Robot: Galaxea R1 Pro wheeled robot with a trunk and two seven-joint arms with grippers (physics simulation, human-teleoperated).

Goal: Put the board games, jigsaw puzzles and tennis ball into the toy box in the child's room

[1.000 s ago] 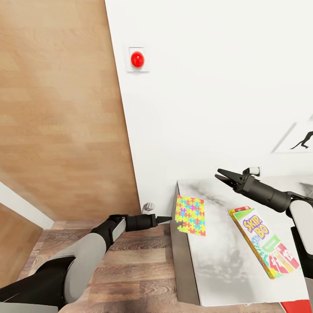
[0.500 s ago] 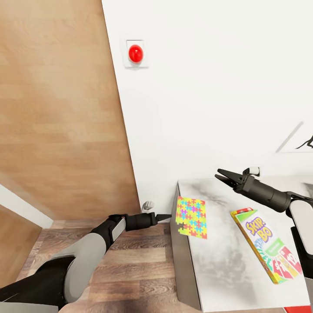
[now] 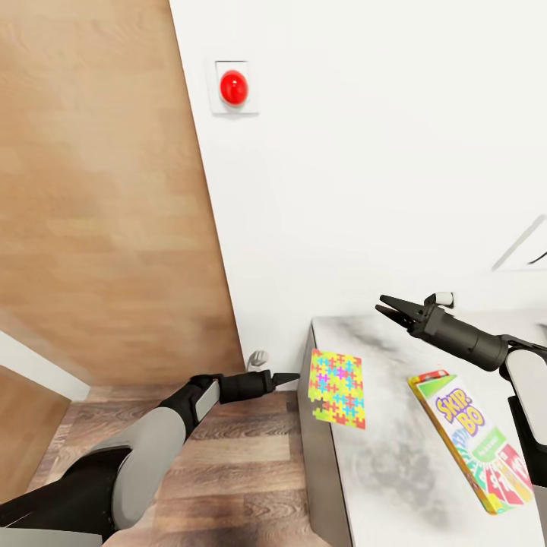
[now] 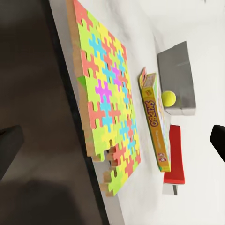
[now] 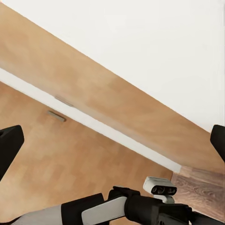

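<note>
the jigsaw puzzle (image 3: 336, 388), a flat square of bright mosaic pieces, lies at the far left corner of the desk (image 3: 395, 471), its edge reaching just past the desk's side. beside it, further along the pale top, sits the long skip-bo board game (image 3: 472, 439). in the left wrist view the tennis ball (image 4: 168, 98) rests in or against the grey toy box (image 4: 177, 75) at the far end, beyond the skip-bo, with a red box (image 4: 176, 157) nearby.

the left tool (image 3: 287, 377) hangs just off the desk's corner, level with the puzzle's edge and close to it without touching; its fingers stand apart and it holds nothing. the right tool (image 3: 390, 308) hovers above the desk toward the wall, fingers slightly parted, also empty.

the step in hand looks like the approach to the first puzzle. the next move likely calls for easing the left tool onto the overhanging edge and pinching that thin edge, since the flat piece offers little else to grip.

a red wall button (image 3: 233, 87) sits high on the white wall.
</note>
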